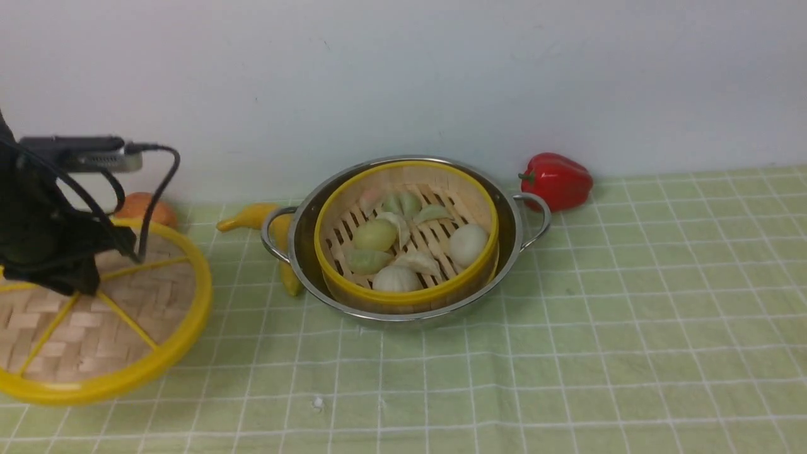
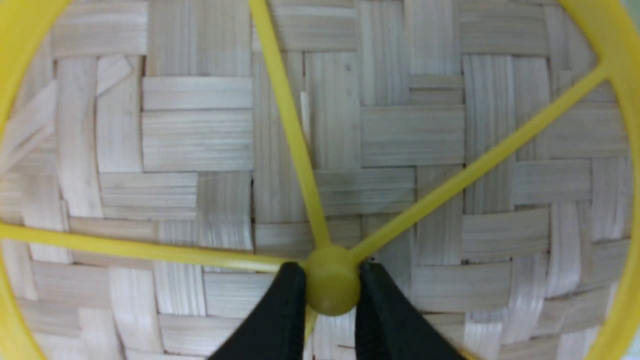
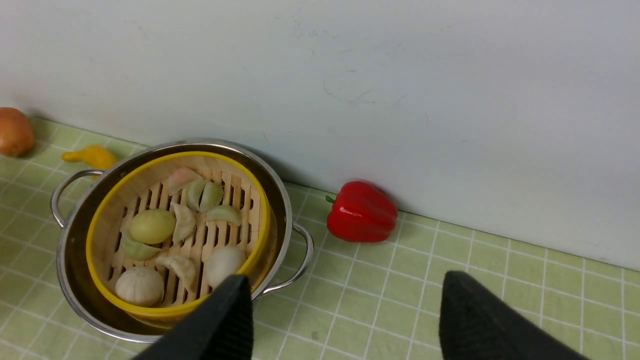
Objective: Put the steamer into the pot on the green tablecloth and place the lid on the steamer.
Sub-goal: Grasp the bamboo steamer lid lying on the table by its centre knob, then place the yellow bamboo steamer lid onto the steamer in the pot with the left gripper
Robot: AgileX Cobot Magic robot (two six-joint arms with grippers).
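Note:
The steamer, holding dumplings and buns, sits inside the steel pot on the green tablecloth. The lid is at the far left, well apart from the pot. My left gripper is shut on the lid's yellow centre knob; in the left wrist view the gripper clamps the knob, with the woven lid filling the frame. The lid is held above the cloth. My right gripper is open and empty, hanging to the right of the pot and steamer.
A red bell pepper lies by the white wall behind the pot's right handle. A yellow toy vegetable lies behind the pot's left handle. An orange fruit sits behind the lid.

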